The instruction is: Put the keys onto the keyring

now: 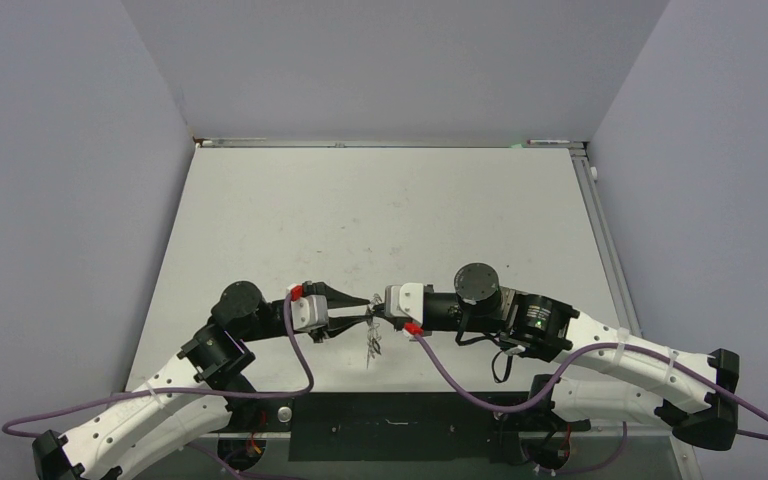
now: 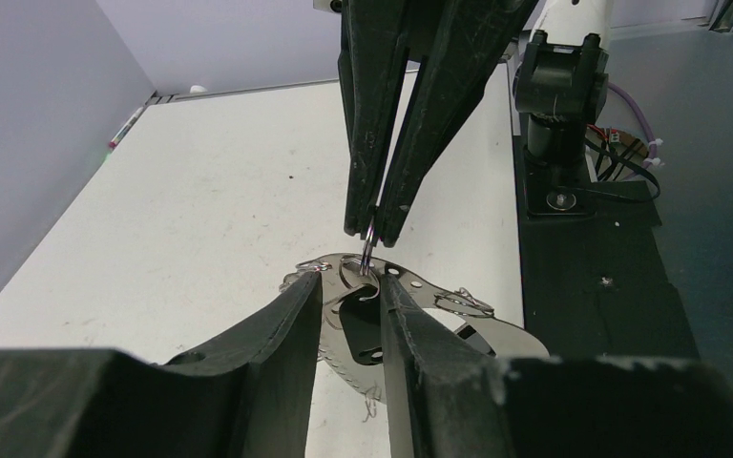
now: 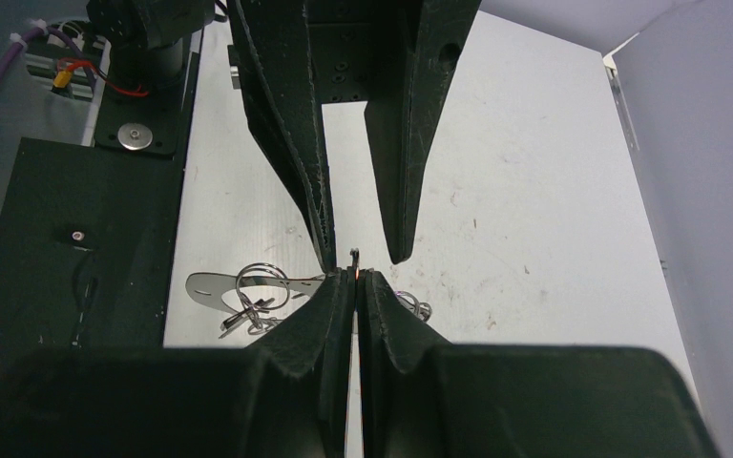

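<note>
The keyring (image 1: 372, 345) hangs above the white table between the two gripper tips, a flat silvery hoop (image 2: 496, 334) with small wire loops (image 3: 262, 281). My right gripper (image 2: 374, 234) comes in from above in the left wrist view. It is shut on a thin wire loop at the hoop's top, and its tips (image 3: 355, 277) are pressed together. My left gripper (image 2: 353, 280) is open, its fingers straddling the hoop with a gap showing. A black key head (image 2: 365, 329) hangs between them against the hoop. From the right wrist the left gripper (image 3: 363, 256) stands apart round the pinched wire.
The black base plate (image 1: 390, 425) with both arm mounts lies along the near edge. The right arm's base (image 2: 558, 105) stands close by. Grey walls enclose the white table (image 1: 380, 210) on three sides, with a rail (image 1: 600, 220) along its right edge.
</note>
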Controlling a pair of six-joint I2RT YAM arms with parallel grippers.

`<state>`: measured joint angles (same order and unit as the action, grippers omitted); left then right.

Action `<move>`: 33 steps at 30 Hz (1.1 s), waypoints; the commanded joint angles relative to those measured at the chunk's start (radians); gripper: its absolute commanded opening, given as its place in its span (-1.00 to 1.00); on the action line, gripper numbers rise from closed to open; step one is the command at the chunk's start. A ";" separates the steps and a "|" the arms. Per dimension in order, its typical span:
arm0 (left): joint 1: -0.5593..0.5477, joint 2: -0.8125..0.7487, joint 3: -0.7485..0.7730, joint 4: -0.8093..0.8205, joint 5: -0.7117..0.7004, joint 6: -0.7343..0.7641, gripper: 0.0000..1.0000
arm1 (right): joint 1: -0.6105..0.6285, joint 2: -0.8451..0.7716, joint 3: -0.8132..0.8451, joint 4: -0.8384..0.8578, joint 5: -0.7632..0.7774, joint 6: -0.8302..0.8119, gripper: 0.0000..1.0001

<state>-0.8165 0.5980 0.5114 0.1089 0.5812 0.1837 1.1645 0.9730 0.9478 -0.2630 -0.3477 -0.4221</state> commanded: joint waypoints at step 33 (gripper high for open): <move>0.001 -0.007 0.036 0.015 -0.021 0.006 -1.00 | -0.003 0.027 0.035 0.047 0.037 0.040 -0.50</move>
<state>-0.8162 0.5930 0.5114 0.1017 0.5835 0.1780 1.1584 0.9894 0.9272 -0.2081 -0.3584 -0.3817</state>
